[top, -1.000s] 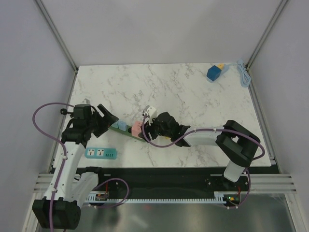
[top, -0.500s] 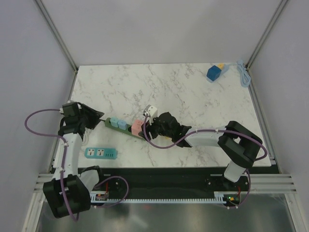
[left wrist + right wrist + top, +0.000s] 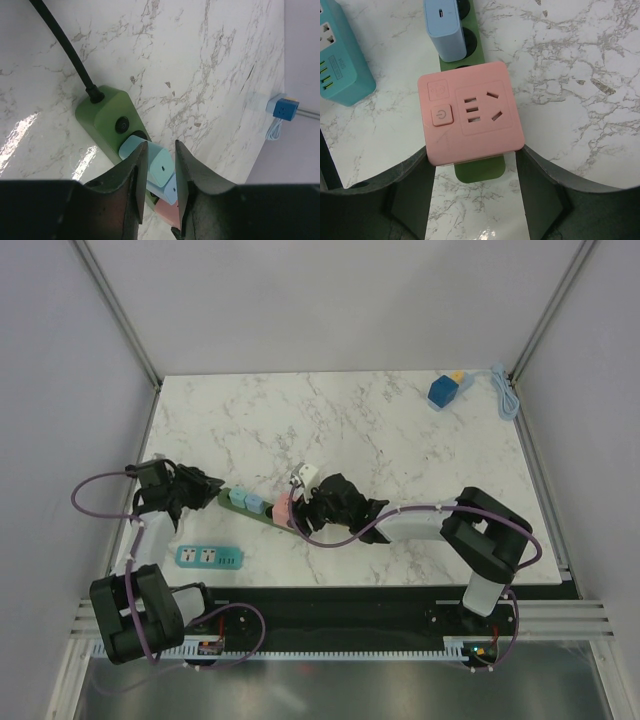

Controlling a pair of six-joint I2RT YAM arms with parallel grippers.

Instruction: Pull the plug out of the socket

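Observation:
A green socket strip (image 3: 262, 514) (image 3: 107, 117) lies near the table's front left, with a black cord at its left end. Two light-blue plugs (image 3: 245, 500) (image 3: 160, 165) and a pink plug block (image 3: 283, 508) (image 3: 470, 117) stand in it. My right gripper (image 3: 297, 505) (image 3: 474, 152) is shut on the pink plug, one finger against each side. My left gripper (image 3: 208, 485) (image 3: 161, 145) hovers by the strip's cord end with its jaws narrowed and a gap left. The nearest blue plug shows through that gap, beyond the fingertips.
A teal power strip (image 3: 210, 557) (image 3: 342, 65) lies near the front edge, left of the pink plug. A blue cube with a pale coiled cable (image 3: 443, 390) (image 3: 282, 107) sits at the back right corner. Grey walls bound the table.
My left arm has come down near the strip's left end and its jaws have narrowed a lot. The right gripper, still on the pink plug, has hardly moved.

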